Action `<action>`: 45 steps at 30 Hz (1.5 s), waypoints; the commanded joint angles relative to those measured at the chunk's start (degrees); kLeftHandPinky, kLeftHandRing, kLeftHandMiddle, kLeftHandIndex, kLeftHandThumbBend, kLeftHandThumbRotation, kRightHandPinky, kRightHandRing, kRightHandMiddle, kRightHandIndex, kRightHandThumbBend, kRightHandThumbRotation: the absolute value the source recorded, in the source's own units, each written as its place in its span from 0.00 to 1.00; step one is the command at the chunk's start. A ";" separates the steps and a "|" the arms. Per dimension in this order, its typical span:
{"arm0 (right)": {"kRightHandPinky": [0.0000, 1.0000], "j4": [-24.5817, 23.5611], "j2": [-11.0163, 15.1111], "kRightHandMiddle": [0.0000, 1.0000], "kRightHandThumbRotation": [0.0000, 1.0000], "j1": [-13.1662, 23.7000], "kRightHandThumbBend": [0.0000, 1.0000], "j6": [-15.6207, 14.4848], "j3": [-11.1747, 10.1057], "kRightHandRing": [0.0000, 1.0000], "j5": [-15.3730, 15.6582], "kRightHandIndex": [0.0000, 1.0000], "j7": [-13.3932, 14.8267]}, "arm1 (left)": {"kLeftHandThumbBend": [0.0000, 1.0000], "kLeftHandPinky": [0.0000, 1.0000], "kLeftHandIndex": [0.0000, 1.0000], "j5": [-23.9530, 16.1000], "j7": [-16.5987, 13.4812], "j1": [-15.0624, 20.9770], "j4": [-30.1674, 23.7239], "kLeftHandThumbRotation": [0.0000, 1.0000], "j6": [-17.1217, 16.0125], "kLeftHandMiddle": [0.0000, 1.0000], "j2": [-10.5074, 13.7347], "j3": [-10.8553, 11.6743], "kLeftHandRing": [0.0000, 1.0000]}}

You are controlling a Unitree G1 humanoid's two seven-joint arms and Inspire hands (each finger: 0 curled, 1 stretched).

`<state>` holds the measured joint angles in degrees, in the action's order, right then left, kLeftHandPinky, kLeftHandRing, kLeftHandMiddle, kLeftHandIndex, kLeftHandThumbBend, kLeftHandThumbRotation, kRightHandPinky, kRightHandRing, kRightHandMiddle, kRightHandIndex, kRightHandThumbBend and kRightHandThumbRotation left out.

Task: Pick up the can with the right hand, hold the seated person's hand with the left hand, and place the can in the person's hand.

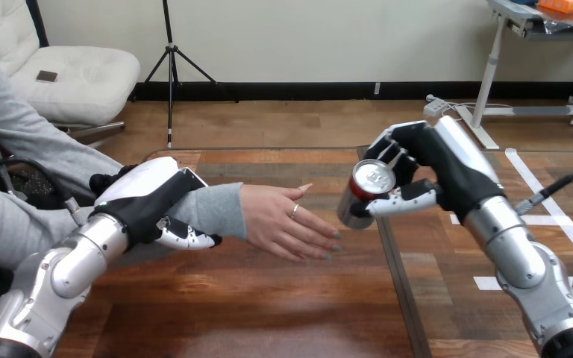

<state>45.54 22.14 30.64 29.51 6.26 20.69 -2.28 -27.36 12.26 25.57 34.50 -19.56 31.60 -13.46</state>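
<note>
A silver and red can [365, 190] hangs above the wooden table [268, 298], tilted with its top toward me. My right hand [425, 168] is shut on the can, fingers behind it and thumb across its near side. The person's hand [287, 221] reaches in from the left, palm down and open, its fingertips just left of and below the can. My left hand [145, 198] lies over the person's grey-sleeved forearm [213, 209], with its thumb curled under the sleeve and its fingers wrapped over the far side.
A dark seam in the table runs just under the can, with more table beyond it. The person's arm crosses the table's left half.
</note>
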 commanded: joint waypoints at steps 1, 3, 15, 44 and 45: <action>0.31 -4.30 -1.48 0.39 0.00 6.95 0.76 0.03 0.00 0.34 -0.26 0.42 1.64 | 0.25 0.10 0.24 3.26 -0.89 4.56 -4.03 0.00 -0.89 0.21 -2.82 1.75 0.14; 0.30 -4.45 -1.74 0.39 0.00 6.98 0.76 -0.15 0.06 0.34 -0.46 0.42 1.60 | 0.24 0.10 0.24 3.21 -0.82 4.58 -4.08 0.00 -0.78 0.21 -2.92 1.75 0.14; 0.33 -4.23 -3.60 0.40 0.00 7.43 0.74 0.74 0.00 0.35 -2.33 0.42 0.09 | 0.26 0.10 0.24 2.80 -0.91 4.69 -4.41 0.00 0.01 0.21 -3.57 1.81 0.14; 0.29 -3.27 -6.97 0.38 0.00 7.63 0.76 1.37 1.30 0.33 -1.75 0.42 -0.16 | 0.24 0.11 0.25 3.72 -0.06 4.84 -4.66 0.00 -0.25 0.22 -4.20 2.23 0.15; 0.29 -3.27 -7.02 0.38 0.00 7.61 0.76 1.34 1.31 0.33 -1.75 0.42 -0.20 | 0.24 0.11 0.25 3.69 -0.04 4.84 -4.68 0.00 -0.23 0.22 -4.20 2.23 0.15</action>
<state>45.20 16.84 32.60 29.43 7.00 19.79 -3.03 -26.99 12.95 25.57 34.16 -19.13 29.04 -13.46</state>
